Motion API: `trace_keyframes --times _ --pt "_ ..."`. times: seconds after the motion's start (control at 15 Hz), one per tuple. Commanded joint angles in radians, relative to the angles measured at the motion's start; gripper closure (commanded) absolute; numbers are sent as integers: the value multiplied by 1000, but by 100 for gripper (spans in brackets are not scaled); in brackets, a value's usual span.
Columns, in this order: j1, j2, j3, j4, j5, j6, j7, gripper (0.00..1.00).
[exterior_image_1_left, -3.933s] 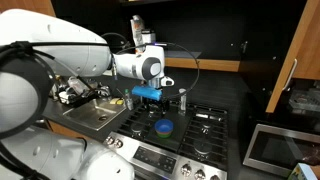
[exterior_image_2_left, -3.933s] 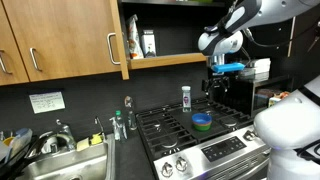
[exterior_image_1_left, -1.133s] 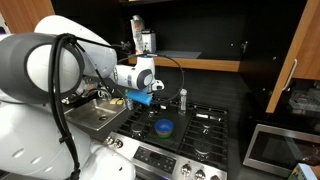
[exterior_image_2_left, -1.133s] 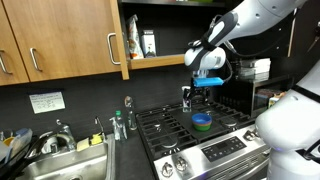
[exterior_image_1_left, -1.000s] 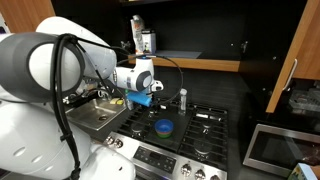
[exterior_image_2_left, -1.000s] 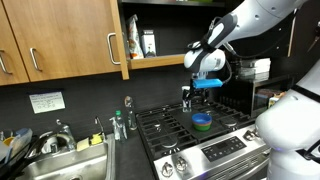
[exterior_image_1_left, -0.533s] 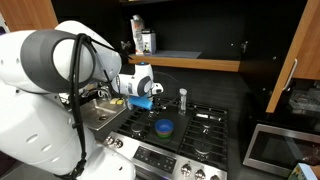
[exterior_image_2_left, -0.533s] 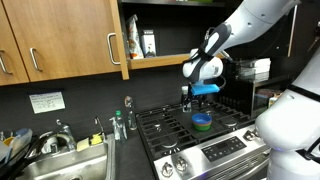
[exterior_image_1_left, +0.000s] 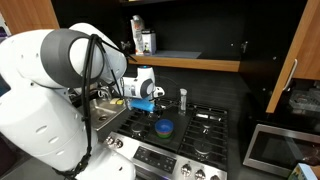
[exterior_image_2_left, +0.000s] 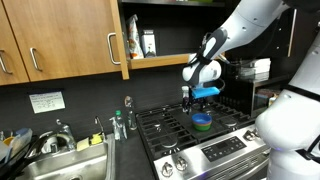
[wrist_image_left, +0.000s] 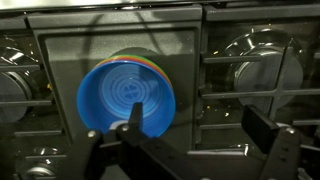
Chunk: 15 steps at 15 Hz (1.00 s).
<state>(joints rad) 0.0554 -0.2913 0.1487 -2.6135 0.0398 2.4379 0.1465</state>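
Cabinets (exterior_image_2_left: 60, 45) of wood fill the left of an exterior view, with the sink (exterior_image_2_left: 70, 160) below them and a small bottle (exterior_image_2_left: 118, 125) at its edge. Next comes the stove (exterior_image_2_left: 160, 125), black grates over its burners. The blue bowl (exterior_image_2_left: 202, 122) sits upright on the stove's middle grate, and a white shaker (exterior_image_2_left: 186, 97) stands just behind it and to its left. The gripper (exterior_image_2_left: 205, 99) hangs over the bowl, pointing down and apart from it.

In the wrist view, the left burner (wrist_image_left: 15, 80) shows at the edge, then the blue bowl (wrist_image_left: 128, 93), with green and yellow rims peeping from beneath as if it were nested in others. The gripper (wrist_image_left: 200, 140) has its fingers (wrist_image_left: 275, 135) spread wide with nothing between them. The bowl is not centred in that gap but lies off to the left. The finger on the left crosses the bowl's near rim, and the one on the right stands over bare grate, near the right burner (wrist_image_left: 255, 70). Being round, the bowl offers no long axis, only its rim.
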Motion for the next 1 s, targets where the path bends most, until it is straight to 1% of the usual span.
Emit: trace_keyframes --times 0.0,0.07,0.27,0.47,0.67,0.93 --pt "40 -52 16 -29 -12 -1 2 0" --pt "40 -63 32 -37 -37 9 26 0" --pt "53 -61 62 -46 -60 40 64 0" --pt "46 -50 72 -56 -77 63 82 0" --pt "24 -20 60 -52 -95 91 97 0" --pt "7 34 25 -19 -82 118 68 0"
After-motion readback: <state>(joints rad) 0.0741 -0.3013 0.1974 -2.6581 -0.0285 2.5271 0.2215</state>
